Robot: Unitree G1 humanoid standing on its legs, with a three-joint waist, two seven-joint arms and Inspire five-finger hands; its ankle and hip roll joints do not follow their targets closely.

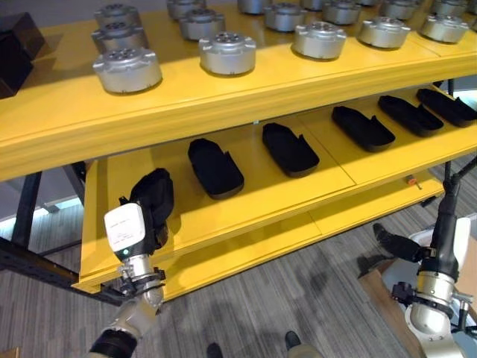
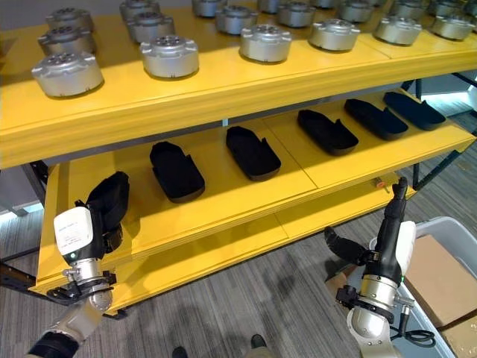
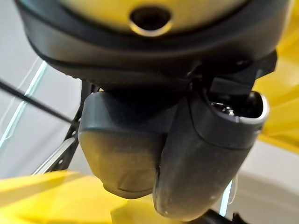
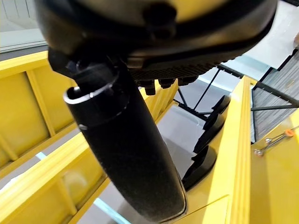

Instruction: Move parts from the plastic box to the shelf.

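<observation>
The black part [image 1: 153, 195] in the left hand [image 1: 141, 224] sits at the left end of the yellow shelf's [image 1: 223, 216] middle board, beside the row of black parts [image 1: 215, 167]. It looks a light, stiff moulded shell, best held across its narrow sides. The fingers are curled round it; how much rests on the board is hidden. The right hand [image 2: 387, 224] hangs by the shelf's lower right, fingers straight, thumb out. The plastic box [image 2: 447, 231] is cut off.

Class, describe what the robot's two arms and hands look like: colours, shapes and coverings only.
Both arms are silver-grey with ringed metal wrist joints. The left hand is dark, with a white rounded rectangular cover on its back. The right hand is dark too, with slim fingers and a white panel along its side.
</observation>
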